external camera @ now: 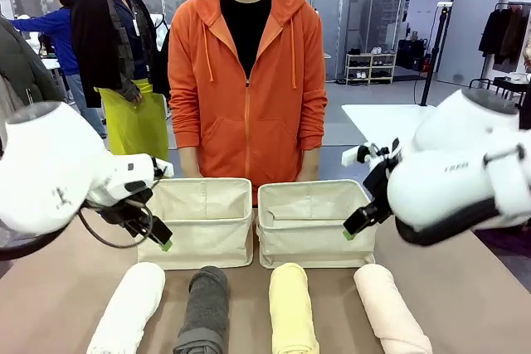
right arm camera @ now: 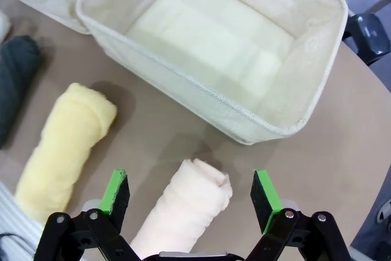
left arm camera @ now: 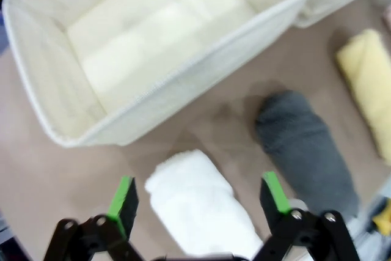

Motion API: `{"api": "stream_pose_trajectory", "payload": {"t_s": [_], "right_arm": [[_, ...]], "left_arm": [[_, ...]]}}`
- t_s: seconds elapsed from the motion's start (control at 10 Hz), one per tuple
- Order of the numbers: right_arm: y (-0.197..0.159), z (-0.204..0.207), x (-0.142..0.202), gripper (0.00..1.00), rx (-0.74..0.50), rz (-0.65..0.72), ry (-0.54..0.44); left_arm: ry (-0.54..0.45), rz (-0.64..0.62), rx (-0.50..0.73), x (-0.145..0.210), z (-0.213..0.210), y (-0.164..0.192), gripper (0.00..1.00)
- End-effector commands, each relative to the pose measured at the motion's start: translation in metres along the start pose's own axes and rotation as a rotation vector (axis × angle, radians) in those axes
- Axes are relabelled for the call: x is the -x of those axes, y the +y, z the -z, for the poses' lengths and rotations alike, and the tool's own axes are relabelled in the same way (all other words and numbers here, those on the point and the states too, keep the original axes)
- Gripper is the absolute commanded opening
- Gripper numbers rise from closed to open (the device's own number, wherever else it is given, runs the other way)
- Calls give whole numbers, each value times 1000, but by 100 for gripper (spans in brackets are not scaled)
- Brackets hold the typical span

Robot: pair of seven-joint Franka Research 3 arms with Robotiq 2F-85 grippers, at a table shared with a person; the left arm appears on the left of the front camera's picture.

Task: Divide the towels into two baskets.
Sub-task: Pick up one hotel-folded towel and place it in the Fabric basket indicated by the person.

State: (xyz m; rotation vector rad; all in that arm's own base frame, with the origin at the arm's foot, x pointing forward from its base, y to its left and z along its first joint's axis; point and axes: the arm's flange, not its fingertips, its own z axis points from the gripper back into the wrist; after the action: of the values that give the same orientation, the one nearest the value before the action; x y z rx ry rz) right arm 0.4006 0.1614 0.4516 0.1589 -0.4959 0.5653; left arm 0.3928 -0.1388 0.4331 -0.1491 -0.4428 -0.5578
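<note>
Two soft-walled cream canvas baskets (external camera: 203,234) are set on the table (external camera: 473,288). The fluffy white towel roll (left arm camera: 198,209) is framed, untouched, between the spread left fingers (left arm camera: 124,197); the pale pink roll (right arm camera: 183,209), between the spread right fingers (right arm camera: 115,191).

Front view: fixed on the robot's side, facing across the table (external camera: 465,288) at the person (external camera: 246,97).
Left wrist view: close, looking down past the left gripper (left arm camera: 198,191) onto the white towel (left arm camera: 201,206).
Right wrist view: close too, down past the right gripper (right arm camera: 189,184) onto the pink towel (right arm camera: 183,206).
Shared: both wrist views catch the yellow towel (right arm camera: 61,145) and grey towel (left arm camera: 305,145) off to the gripper's side.
</note>
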Motion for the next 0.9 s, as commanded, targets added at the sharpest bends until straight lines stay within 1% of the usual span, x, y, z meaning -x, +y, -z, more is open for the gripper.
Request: {"api": "stream_pose_trajectory", "payload": {"t_s": [0.0, 0.1, 0.2, 0.3, 0.4, 0.5, 0.6, 0.7, 0.8], "right_arm": [[-16, -22, 0, 100, -142, 52, 26], [-34, -29, 3, 100, -268, 128, 27], [-56, -34, 11, 100, -413, 223, 11], [-79, -43, 24, 100, -568, 314, -29], [-105, -53, 39, 100, -680, 422, -105], [-136, -65, 63, 100, -733, 540, -190], [-166, -80, 89, 100, -772, 642, -289], [-196, -95, 118, 100, -755, 749, -355], [-225, -114, 149, 100, -715, 851, -434]], "left_arm": [[4, -47, 180, 11, -42, 18, 100], [-25, -88, 347, 24, -57, 34, 100], [-68, -140, 493, 42, -69, 58, 100], [-150, -194, 630, 65, -81, 85, 100], [-242, -281, 724, 91, -90, 112, 100], [-345, -367, 803, 122, -97, 137, 100], [-433, -454, 827, 150, -103, 156, 100], [-508, -547, 814, 181, -108, 179, 100], [-572, -666, 773, 215, -112, 203, 100]]}}
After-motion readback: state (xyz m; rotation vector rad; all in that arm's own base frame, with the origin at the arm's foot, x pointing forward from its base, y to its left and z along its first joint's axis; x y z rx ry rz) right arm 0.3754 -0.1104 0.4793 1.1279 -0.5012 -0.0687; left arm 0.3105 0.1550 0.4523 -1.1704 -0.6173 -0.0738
